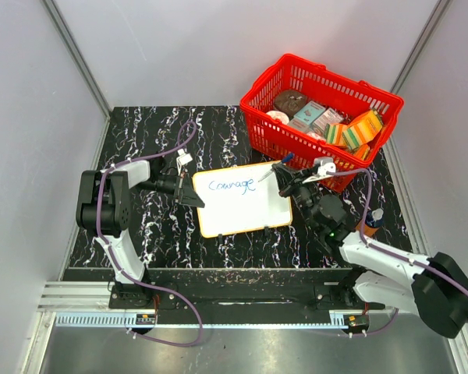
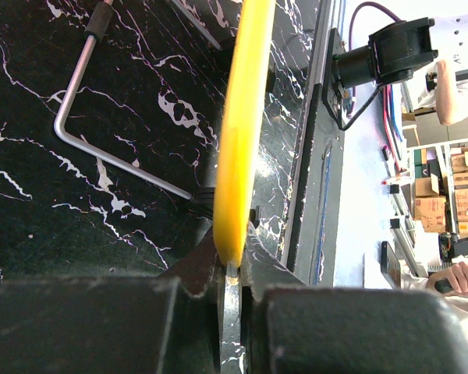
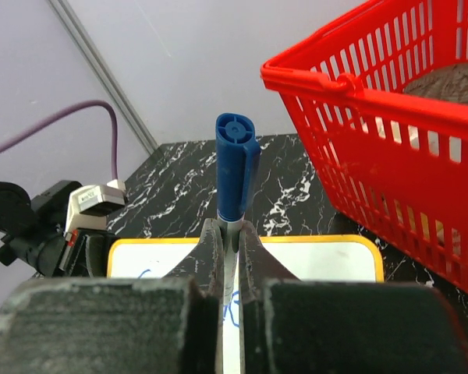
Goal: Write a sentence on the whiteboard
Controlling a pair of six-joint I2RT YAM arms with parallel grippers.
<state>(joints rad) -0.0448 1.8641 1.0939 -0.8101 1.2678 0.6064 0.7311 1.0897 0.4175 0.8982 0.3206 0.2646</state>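
Note:
The whiteboard [image 1: 246, 212], white with a yellow-orange rim, stands propped up at a tilt in the middle of the black marble table. Blue handwriting of the sentence [image 1: 232, 185] reads "Courage" along its upper part. My left gripper [image 1: 193, 195] is shut on the board's left edge; in the left wrist view the yellow rim [image 2: 238, 140] runs edge-on between the jaws of that gripper [image 2: 234, 269]. My right gripper [image 1: 290, 181] is shut on a blue-capped marker [image 3: 235, 167], over the board's right upper part [image 3: 312, 261]. The marker's tip sits just right of the written word.
A red basket [image 1: 320, 117] with several packaged items stands at the back right, close to my right gripper and to the board's top right corner. A small bottle [image 1: 372, 221] stands by the right arm. A bent metal rod [image 2: 86, 117] shows beside the rim.

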